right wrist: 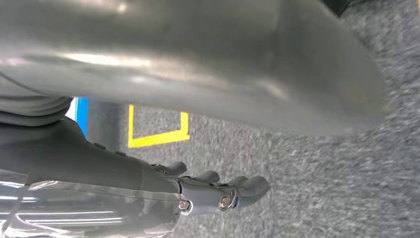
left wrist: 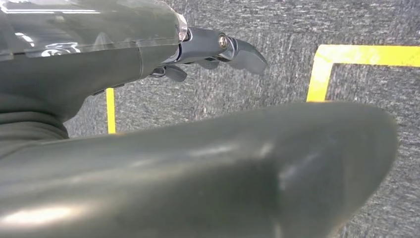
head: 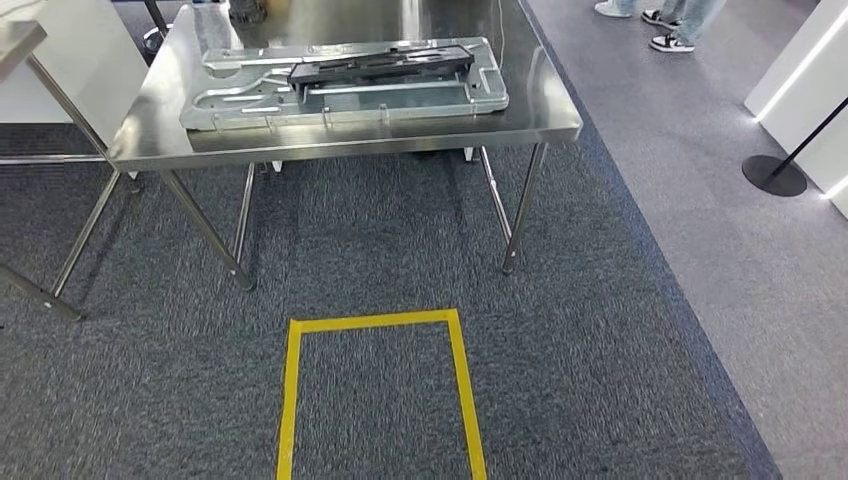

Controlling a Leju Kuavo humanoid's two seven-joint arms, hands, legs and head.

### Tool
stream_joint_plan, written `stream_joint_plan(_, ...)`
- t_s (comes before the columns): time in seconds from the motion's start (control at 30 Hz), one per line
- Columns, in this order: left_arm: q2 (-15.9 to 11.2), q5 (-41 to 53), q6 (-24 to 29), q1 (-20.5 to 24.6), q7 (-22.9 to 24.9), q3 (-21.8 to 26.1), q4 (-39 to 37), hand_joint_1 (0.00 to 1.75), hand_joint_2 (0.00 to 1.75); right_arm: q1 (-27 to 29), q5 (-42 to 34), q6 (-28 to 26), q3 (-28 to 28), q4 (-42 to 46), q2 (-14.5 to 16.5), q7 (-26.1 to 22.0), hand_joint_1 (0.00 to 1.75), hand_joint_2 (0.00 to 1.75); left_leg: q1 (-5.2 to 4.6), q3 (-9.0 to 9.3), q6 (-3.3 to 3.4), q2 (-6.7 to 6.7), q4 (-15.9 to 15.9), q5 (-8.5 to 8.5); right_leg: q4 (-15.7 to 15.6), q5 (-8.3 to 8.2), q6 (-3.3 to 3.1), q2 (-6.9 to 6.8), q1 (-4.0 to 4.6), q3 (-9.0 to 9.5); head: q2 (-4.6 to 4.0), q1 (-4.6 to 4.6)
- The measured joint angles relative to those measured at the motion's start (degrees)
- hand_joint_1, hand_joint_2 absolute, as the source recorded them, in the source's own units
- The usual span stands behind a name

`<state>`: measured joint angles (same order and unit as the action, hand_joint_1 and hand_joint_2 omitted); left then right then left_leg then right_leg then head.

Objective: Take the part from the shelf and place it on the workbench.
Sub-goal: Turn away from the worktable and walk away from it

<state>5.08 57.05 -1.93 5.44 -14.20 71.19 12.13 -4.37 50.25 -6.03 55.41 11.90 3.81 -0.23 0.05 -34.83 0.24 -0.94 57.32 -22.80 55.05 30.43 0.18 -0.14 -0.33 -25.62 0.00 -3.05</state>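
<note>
A steel workbench (head: 340, 145) stands ahead in the head view. On it lies a large flat silver-grey metal part (head: 345, 100) with a long black piece (head: 380, 62) resting across its top. My left hand (left wrist: 163, 64) hangs over grey carpet, its dark fingers (left wrist: 242, 52) stretched out and nothing in its hold. My right hand (right wrist: 163, 183) also hangs above the carpet, fingers (right wrist: 247, 188) extended and empty. Both hands are well away from the bench.
A yellow tape rectangle (head: 375, 322) marks the carpet in front of the bench. A second steel table (head: 20, 40) and a white cabinet (head: 85, 60) stand at the left. A person's feet (head: 670, 40) and a black stanchion base (head: 773, 175) are at the back right.
</note>
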Motion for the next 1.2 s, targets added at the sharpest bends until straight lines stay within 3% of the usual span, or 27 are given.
stream_joint_plan(0.03, -0.01, 0.0, 0.08, -0.04, 0.06, 0.0, 0.0, 0.0, 0.0, 0.0, 0.0, -0.02, -0.04, -0.01, -0.01, -0.11, 0.0, 0.0, 0.08, -0.38, -0.33, 0.12, 0.53, -0.6, -0.04, -0.45, -0.51, -0.08, -0.08, -0.42, 0.0, -0.01)
stream_joint_plan(0.07, -0.02, -0.02, 0.18, -0.09, 0.12, 0.01, 0.0, 0.0, 0.0, 0.02, 0.0, -0.03, -0.07, -0.02, -0.02, -0.31, 0.0, 0.0, 0.14, -1.04, -0.6, 0.26, 2.0, -2.23, -0.17, -0.98, -0.97, -0.17, -0.18, -0.91, 0.0, -0.01)
stream_joint_plan(0.17, 0.0, -0.22, 0.43, -0.15, 0.36, 0.02, 0.0, 0.0, 0.0, 0.08, -0.05, 0.1, -0.11, -0.03, -0.1, -1.45, 0.0, 0.0, 0.39, -4.27, -1.18, 0.45, 12.08, -9.76, -0.13, -2.63, -1.58, -0.28, -0.06, -2.98, 0.0, -0.01)
stream_joint_plan(0.2, 0.01, -0.31, 0.47, -0.15, 0.46, 0.02, 0.0, 0.0, 0.0, 0.1, -0.08, 0.26, -0.11, -0.03, -0.11, -1.9, 0.0, 0.0, 0.47, -4.82, -1.31, 0.45, 15.06, -10.79, -0.03, -3.12, -1.57, -0.28, 0.0, -3.71, 0.0, -0.01)
stream_joint_plan(0.23, 0.01, -0.38, 0.51, -0.16, 0.58, 0.02, 0.0, 0.0, 0.0, 0.12, -0.1, 0.45, -0.11, -0.03, -0.11, -2.31, 0.0, 0.0, 0.54, -4.53, -1.37, 0.45, 16.36, -10.57, 0.12, -3.54, -1.5, -0.27, 0.04, -4.4, 0.0, -0.01)
stream_joint_plan(0.27, 0.0, -0.45, 0.58, -0.15, 0.69, 0.03, 0.0, 0.0, 0.0, 0.15, -0.13, 0.68, -0.11, -0.03, -0.11, -2.63, 0.0, 0.0, 0.58, -3.02, -1.34, 0.45, 15.28, -9.36, 0.31, -3.9, -1.38, -0.26, 0.06, -5.01, 0.0, -0.01)
stream_joint_plan(0.33, -0.04, -0.57, 0.75, -0.1, 0.94, 0.04, 0.0, 0.0, 0.0, 0.18, -0.21, 1.23, -0.11, -0.04, -0.09, -3.25, 0.0, 0.0, 0.57, 2.8, -0.93, 0.47, 7.53, -6.84, 0.76, -4.4, -1.02, -0.24, 0.05, -5.91, 0.0, -0.01)
stream_joint_plan(0.37, -0.07, -0.61, 0.84, -0.05, 1.05, 0.05, 0.0, 0.0, 0.0, 0.19, -0.27, 1.52, -0.11, -0.04, -0.05, -3.5, 0.0, 0.0, 0.47, 5.69, -0.64, 0.48, 3.2, -6.39, 0.99, -4.61, -0.76, -0.23, 0.1, -6.22, 0.0, -0.01)
stream_joint_plan(0.43, -0.13, -0.65, 0.96, -0.03, 1.26, 0.06, 0.0, 0.0, 0.0, 0.16, -0.32, 1.92, -0.11, -0.05, 0.01, -3.89, 0.0, 0.0, 0.22, 8.3, -0.11, 0.49, -1.41, -6.76, 1.3, -5.01, -0.14, -0.28, 0.19, -6.54, 0.0, -0.01)
stream_joint_plan(0.53, -0.07, -0.66, 1.05, -0.13, 1.44, 0.06, 0.0, 0.0, 0.0, 0.1, -0.4, 2.06, -0.11, -0.05, 0.02, -4.16, 0.0, 0.0, 0.31, 7.97, 0.88, 0.38, -2.17, -6.32, 1.83, -5.01, 0.85, -0.23, 0.12, -6.88, 0.0, 0.0)
stream_joint_plan(0.6, -0.01, -0.67, 1.08, -0.1, 1.54, 0.07, 0.0, 0.0, 0.0, 0.16, -0.77, 2.49, -0.11, -0.05, 0.02, -4.09, 0.0, 0.0, 0.5, 7.54, 1.66, 0.25, -2.46, -5.66, 5.98, -2.06, 1.37, -0.07, -0.01, -8.75, 0.0, 0.01)
stream_joint_plan(0.67, -0.02, -0.75, 1.09, -0.12, 1.62, 0.07, 0.0, 0.0, 0.0, 0.21, -1.53, 3.24, -0.04, -0.1, 0.04, -3.15, 0.0, 0.0, 0.34, 6.87, 1.95, 0.18, -2.36, -5.28, 13.88, 2.32, 1.75, 0.01, -0.19, -12.18, 0.0, 0.01)
stream_joint_plan(0.7, -0.03, -0.8, 1.1, -0.15, 1.63, 0.08, 0.0, 0.0, 0.0, 0.26, -1.89, 3.6, 0.04, -0.14, 0.05, -2.45, 0.0, 0.0, 0.25, 6.59, 1.98, 0.17, -2.28, -5.13, 17.1, 3.58, 1.89, 0.01, -0.29, -13.47, 0.0, 0.0)
stream_joint_plan(0.73, -0.03, -0.86, 1.11, -0.2, 1.65, 0.08, 0.0, 0.0, 0.0, 0.32, -2.13, 3.85, 0.13, -0.17, 0.06, -1.7, 0.0, 0.44, 0.18, 6.38, 1.98, 0.17, -2.17, -5.03, 18.31, 3.63, 1.95, 0.01, -0.37, -13.74, 0.0, 0.0)
stream_joint_plan(0.77, -0.02, -0.89, 1.11, -0.22, 1.66, 0.09, 0.0, 0.0, 0.0, 0.38, -2.26, 4.04, 0.2, -0.2, 0.07, -1.09, 0.0, 0.87, 0.13, 6.25, 1.95, 0.2, -2.03, -4.99, 17.42, 2.69, 1.93, 0.01, -0.42, -12.96, 0.0, 0.0)
stream_joint_plan(0.83, 0.06, -0.92, 1.09, -0.22, 1.73, 0.09, 0.0, 0.0, 0.0, 0.42, -2.29, 4.16, 0.29, -0.2, 0.03, -0.31, 0.0, 1.75, 0.09, 6.3, 1.79, 0.24, -1.75, -5.08, 9.47, -1.03, 1.52, 0.01, -0.38, -8.47, 0.0, 0.01)
stream_joint_plan(0.9, 0.2, -0.92, 1.08, -0.16, 1.84, 0.09, -0.01, 0.0, 0.0, 0.35, -2.29, 4.39, 0.42, -0.2, -0.03, 0.01, 0.0, 1.75, -0.09, 6.22, 1.34, 0.24, -1.43, -5.19, 2.66, -3.06, 0.95, 0.0, -0.11, -5.01, 0.0, 0.01)
stream_joint_plan(0.97, 0.27, -0.92, 1.08, -0.14, 1.93, 0.09, -0.02, 0.0, 0.0, 0.36, -2.28, 4.69, 0.54, -0.21, -0.05, 0.21, 0.0, 1.75, -0.2, 5.98, 0.8, 0.22, -1.27, -5.18, 1.36, -3.05, 0.52, 0.04, 0.17, -4.57, 0.0, -0.01)
stream_joint_plan(1.07, 0.26, -0.92, 1.09, -0.14, 2.02, 0.09, -0.01, 0.0, 0.0, 0.44, -2.27, 4.9, 0.65, -0.21, -0.03, 0.42, 0.0, 1.75, -0.19, 5.46, 0.0, 0.35, -0.15, -6.14, 0.77, -3.41, -0.39, -0.01, -0.2, -4.59, 0.0, -0.01)
stream_joint_plan(1.1, 0.25, -0.92, 1.1, -0.13, 2.03, 0.09, 0.0, 0.0, 0.0, 0.41, -2.27, 4.89, 0.67, -0.21, -0.03, 0.44, 0.0, 1.75, -0.16, 4.52, -0.23, 0.43, 1.93, -7.5, 0.5, -3.59, -0.68, -0.06, -0.37, -4.57, 0.0, -0.01)
stream_joint_plan(1.17, 0.23, -0.92, 1.13, -0.15, 2.14, 0.1, -0.01, 0.0, 0.0, 0.37, -2.25, 4.79, 0.73, -0.21, -0.03, 0.47, 0.0, 1.75, 0.08, 1.09, -0.65, 0.52, 9.36, -11.38, 0.36, -3.71, -1.01, -0.12, -0.38, -4.69, 0.0, -0.01)
stream_joint_plan(1.2, 0.23, -0.95, 1.21, -0.2, 2.31, 0.11, -0.01, 0.0, 0.44, 0.35, -2.17, 4.67, 0.78, -0.21, -0.04, 0.6, 0.0, 1.75, 0.3, -0.68, -0.94, 0.53, 13.19, -12.88, 0.4, -3.71, -1.08, -0.12, -0.35, -4.76, 0.0, -0.01)
